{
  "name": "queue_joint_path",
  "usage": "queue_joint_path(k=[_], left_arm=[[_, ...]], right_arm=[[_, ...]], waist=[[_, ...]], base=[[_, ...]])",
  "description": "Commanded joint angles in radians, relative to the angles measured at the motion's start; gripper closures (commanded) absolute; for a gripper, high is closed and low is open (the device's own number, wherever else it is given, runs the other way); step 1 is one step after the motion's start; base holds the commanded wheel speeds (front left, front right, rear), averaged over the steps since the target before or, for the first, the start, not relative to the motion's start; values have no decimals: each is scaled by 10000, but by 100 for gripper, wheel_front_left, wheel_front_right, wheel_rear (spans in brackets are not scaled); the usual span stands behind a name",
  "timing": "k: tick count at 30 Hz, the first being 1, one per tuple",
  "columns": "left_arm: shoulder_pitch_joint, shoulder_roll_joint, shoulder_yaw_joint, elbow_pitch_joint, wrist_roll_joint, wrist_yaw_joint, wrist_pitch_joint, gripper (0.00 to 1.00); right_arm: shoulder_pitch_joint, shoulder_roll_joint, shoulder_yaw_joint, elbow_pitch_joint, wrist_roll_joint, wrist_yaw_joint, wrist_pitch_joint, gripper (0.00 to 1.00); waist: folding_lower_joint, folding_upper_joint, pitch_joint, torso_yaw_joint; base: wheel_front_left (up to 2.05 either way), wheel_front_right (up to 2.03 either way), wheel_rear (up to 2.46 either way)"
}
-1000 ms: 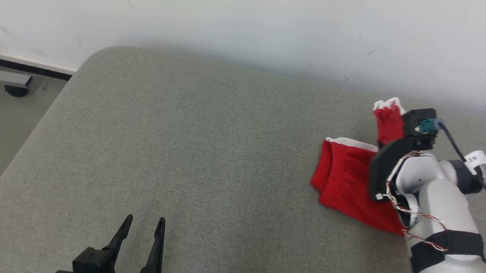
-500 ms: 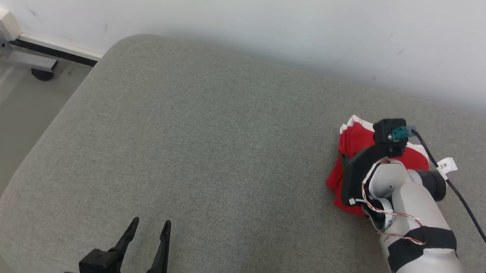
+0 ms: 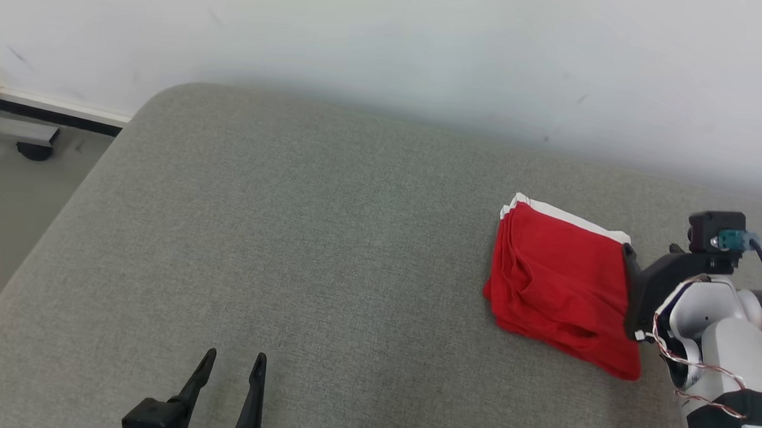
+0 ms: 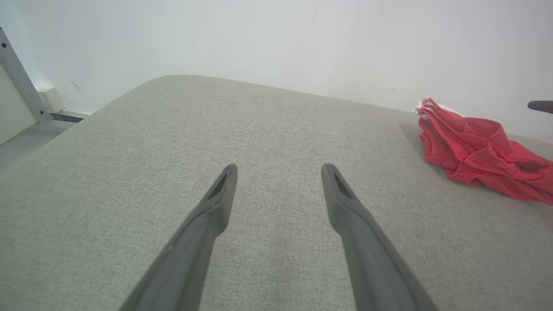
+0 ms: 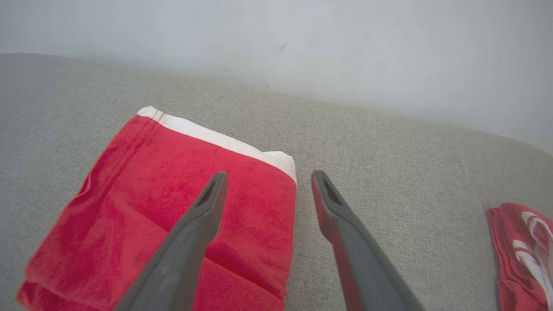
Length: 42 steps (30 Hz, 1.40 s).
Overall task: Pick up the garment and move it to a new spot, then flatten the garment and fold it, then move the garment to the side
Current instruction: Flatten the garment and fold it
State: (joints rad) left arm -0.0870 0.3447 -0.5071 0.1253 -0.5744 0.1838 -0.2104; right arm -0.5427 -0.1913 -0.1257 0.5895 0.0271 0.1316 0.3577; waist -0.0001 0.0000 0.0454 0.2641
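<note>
1. The left gripper (image 3: 233,357) sits low on the left, far from the cloth. Its dark fingers are wide and hold nothing.
2. The soft grey fabric cushion (image 3: 353,239) lies under everything.
3. The folded red cloth garment with a white edge (image 3: 560,288) lies flat on the right.
4. The right gripper (image 5: 268,174) hangs over its right edge, fingers wide, holding nothing. It is the nearer arm.
5. A crumpled red-and-white cloth (image 5: 518,242) farther right may get in the way.

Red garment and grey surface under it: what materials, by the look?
Red garment: soft matte knit, likely cotton-type; it creases into folds, with stitched seams and white trim. Grey surface: matte woven upholstery cloth, fine weave visible, rounded corners suggesting padding.
</note>
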Motion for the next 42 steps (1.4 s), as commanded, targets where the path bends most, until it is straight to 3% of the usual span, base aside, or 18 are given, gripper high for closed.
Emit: queue_joint_path(k=[1, 2, 3, 4, 5, 9, 19, 25, 26, 27, 28, 29, 33, 42], left_arm=[[-7, -11, -18, -32, -123, -53, -46, 0], [-54, -30, -39, -35, -122, -61, -43, 0], [-110, -54, -56, -46, -117, -51, -47, 0], [-164, -70, -65, -46, -115, -64, -54, 0], [-193, -80, -62, -28, -123, -61, -63, 0], [-240, -80, -22, -11, -142, -43, -81, 0], [-358, -167, -19, 234, -146, -131, -177, 0], [-258, -176, -19, 290, -190, -91, -236, 0], [-248, -175, 43, 290, -187, -61, -297, 0], [-231, -195, 93, 294, -205, -42, -303, 0], [-198, -203, 136, 298, -215, -36, -344, 0], [-163, -202, 207, 308, -211, -6, -382, 0], [-15, -324, 592, 234, -296, -81, -508, 0], [547, -922, 2239, -301, 155, -989, -549, 0]], right_arm=[[156, 38, -111, 45, -187, -23, -152, 0], [240, 100, -199, 115, -283, -23, -272, 4], [274, 167, -222, 175, -356, -23, -411, 24], [262, 253, -222, 244, -397, -23, -538, 83], [243, 352, -142, 337, -464, -23, -619, 100], [50, 611, 324, 593, -591, -23, -720, 100], [135, 1192, 2864, 1079, -191, -25, -728, 100], [501, 1301, 3808, 814, 544, -25, -708, 100], [659, 1309, 3770, 457, 810, -25, -920, 97], [776, 1313, 3697, 256, 920, -25, -1059, 64], [930, 1318, 3564, 30, 1019, -25, -1181, 10], [1110, 1325, 3402, -240, 1081, -25, -1309, 0], [2056, 1349, 2389, -1436, 1136, -25, -1730, 0], [4118, 1416, 82, -3623, 1822, -23, -2839, 0]], waist=[[1, 0, 134, -27], [1, 0, 197, -19], [1, 0, 285, -1], [1, 0, 371, 20], [1, 0, 444, 35], [1, 0, 665, 64], [1, 0, 636, 251], [1, 0, 356, 183], [1, 0, 214, 101], [1, 0, 121, 47], [1, 0, 34, -18], [1, 0, -69, -113], [1, 0, -483, -524], [1, 0, -994, -1560]], base=[[0, 0, 0], [0, 0, 0], [0, 0, 0], [0, 0, 0], [0, 0, 0], [0, 0, 0], [0, 0, 0], [0, 0, 0], [0, 0, 0], [0, 0, 0], [0, 0, 0], [0, 0, 0], [0, 0, 0], [0, 0, 0]])
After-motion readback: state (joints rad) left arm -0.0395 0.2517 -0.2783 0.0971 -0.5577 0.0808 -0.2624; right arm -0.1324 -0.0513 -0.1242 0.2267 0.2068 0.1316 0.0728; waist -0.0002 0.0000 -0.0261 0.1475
